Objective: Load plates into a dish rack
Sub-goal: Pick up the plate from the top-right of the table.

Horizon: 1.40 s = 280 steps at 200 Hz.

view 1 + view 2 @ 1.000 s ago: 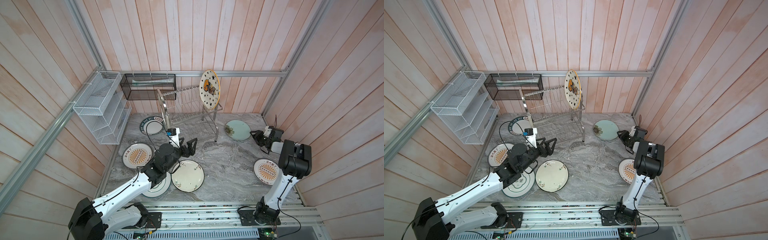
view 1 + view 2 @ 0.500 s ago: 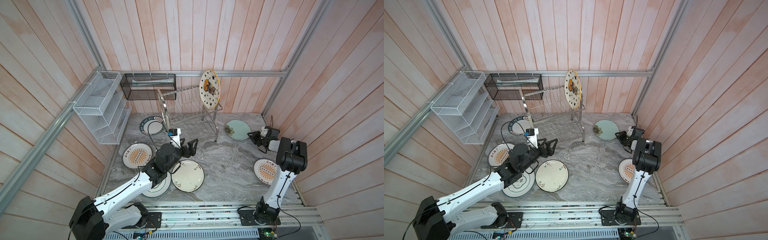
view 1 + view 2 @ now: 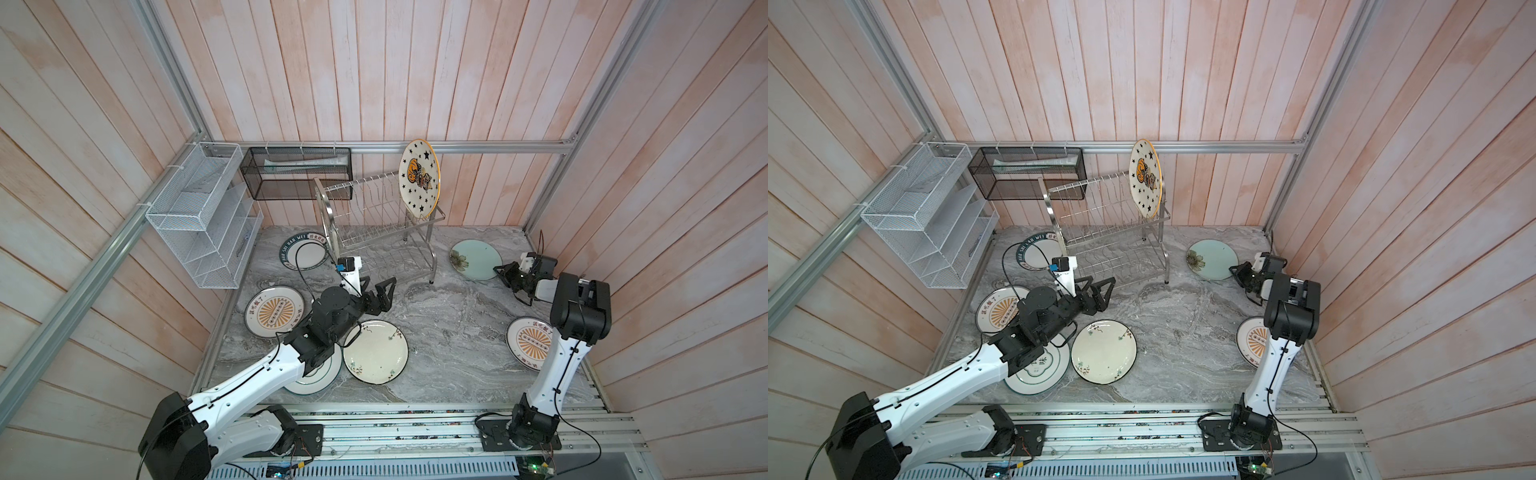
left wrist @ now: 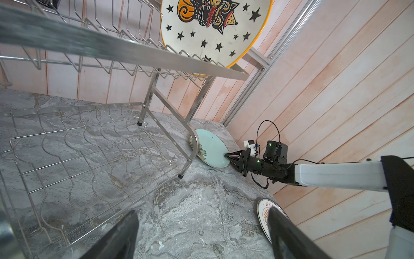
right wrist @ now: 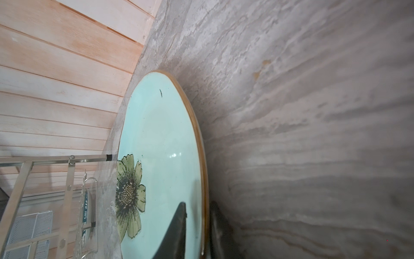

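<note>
Right gripper point(image 5: 198, 204) is down at the right edge of the pale blue plate point(image 3: 473, 259), which lies on the marble table point(image 3: 449, 324) right of centre in both top views, just right of the dish rack point(image 3: 374, 216). In the right wrist view one finger point(image 5: 177, 231) sits over the blue face and the other is tucked outside the brown rim, so it looks pinched onto that rim. Left gripper point(image 3: 376, 291) hangs mid-frame in front of the rack's lower tier, jaws spread wide apart. Only one plate is loaded: the star plate point(image 3: 419, 178), standing upright at the right end of the top tier. The others lie flat on the table. There's a left sunburst plate point(image 3: 274, 311) at the left edge, a right sunburst plate point(image 3: 528, 340) partly behind the right arm, a cream flowered plate point(image 3: 376, 351) at lower centre, a green-ringed plate point(image 3: 1042, 370) right up against it and half under the left arm, and a dark-rimmed lettered plate point(image 3: 301, 253) beside the rack's left end.
</note>
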{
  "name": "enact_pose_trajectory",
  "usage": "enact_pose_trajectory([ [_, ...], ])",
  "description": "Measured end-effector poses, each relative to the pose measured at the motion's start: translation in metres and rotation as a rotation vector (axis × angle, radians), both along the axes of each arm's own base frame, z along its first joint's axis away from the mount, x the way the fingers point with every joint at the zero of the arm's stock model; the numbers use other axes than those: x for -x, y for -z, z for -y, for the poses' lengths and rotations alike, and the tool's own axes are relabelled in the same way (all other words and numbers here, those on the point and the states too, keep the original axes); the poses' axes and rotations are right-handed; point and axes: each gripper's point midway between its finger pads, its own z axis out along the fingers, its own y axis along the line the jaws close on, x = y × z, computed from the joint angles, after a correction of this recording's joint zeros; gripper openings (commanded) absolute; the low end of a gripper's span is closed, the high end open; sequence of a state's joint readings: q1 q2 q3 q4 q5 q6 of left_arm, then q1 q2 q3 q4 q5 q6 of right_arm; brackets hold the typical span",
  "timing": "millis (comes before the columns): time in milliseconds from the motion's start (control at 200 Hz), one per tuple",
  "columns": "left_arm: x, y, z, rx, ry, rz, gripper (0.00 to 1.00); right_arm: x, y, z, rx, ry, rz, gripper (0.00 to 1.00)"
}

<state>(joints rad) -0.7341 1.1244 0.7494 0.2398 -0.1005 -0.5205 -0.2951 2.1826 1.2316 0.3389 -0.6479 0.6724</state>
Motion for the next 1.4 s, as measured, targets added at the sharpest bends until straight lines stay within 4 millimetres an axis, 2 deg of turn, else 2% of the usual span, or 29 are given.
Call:
enact_pose_trajectory([
  [135, -0.001, 0.004, 0.001, -0.008, 0.001, -0.009, 0.90, 0.000, 0.000, 0.000, -0.024, 0.001, -0.001, 0.00],
  [205, -0.001, 0.005, 0.002, -0.009, 0.001, -0.011, 0.90, -0.001, -0.005, 0.000, -0.039, -0.010, 0.016, 0.00],
  [455, -0.001, 0.006, 0.003, -0.009, 0.009, -0.012, 0.90, 0.011, -0.003, 0.007, -0.065, -0.003, -0.006, 0.00],
  [585, -0.002, 0.010, 0.005, -0.018, 0.014, -0.023, 0.90, 0.027, -0.008, 0.012, -0.050, 0.005, -0.006, 0.00],
  [745, -0.004, 0.009, 0.009, -0.023, 0.022, -0.030, 0.91, 0.056, -0.018, 0.013, -0.037, 0.000, -0.004, 0.00],
  [925, -0.006, 0.005, 0.011, -0.023, 0.027, -0.025, 0.91, 0.084, -0.049, 0.003, -0.011, -0.026, 0.040, 0.00],
  [1290, -0.009, 0.022, 0.028, -0.078, 0.105, -0.073, 0.92, 0.118, -0.122, -0.020, 0.013, -0.083, 0.190, 0.00],
  [1400, -0.013, 0.023, 0.023, -0.074, 0.145, -0.092, 0.92, 0.127, -0.142, -0.028, 0.009, -0.106, 0.233, 0.00],
])
